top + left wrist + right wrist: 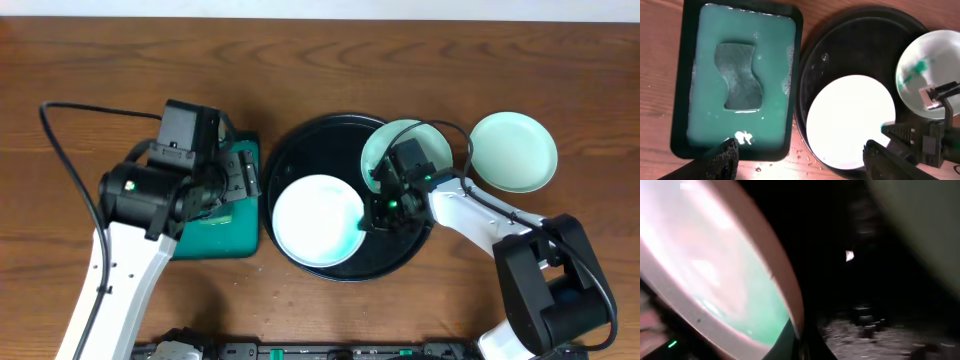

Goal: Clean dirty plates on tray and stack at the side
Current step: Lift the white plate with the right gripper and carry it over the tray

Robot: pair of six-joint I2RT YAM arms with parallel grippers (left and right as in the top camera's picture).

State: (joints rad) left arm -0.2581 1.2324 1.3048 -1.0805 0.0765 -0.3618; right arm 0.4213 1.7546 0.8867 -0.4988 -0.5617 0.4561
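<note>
White plate [318,220] sits near-left on the black tray [310,150]. Smeared plate [385,140] is at the tray's far-right, partly under R jaws. Unsmeared mint plate [513,150] is off the tray, on the desk [100,60] just beside it.

Plates look light, stiff, glazed; prob slick when wet & will chip if dropped. They're shallow, so the rim is the only hold: pinch the edge, lift low.

R jaws are fully closed at the white plate's right rim; can't tell if the rim is pinched. L jaws are wide apart w/ nothing between, above the green tray [680,100], where a sponge [737,75] lies in teal liquid.
</note>
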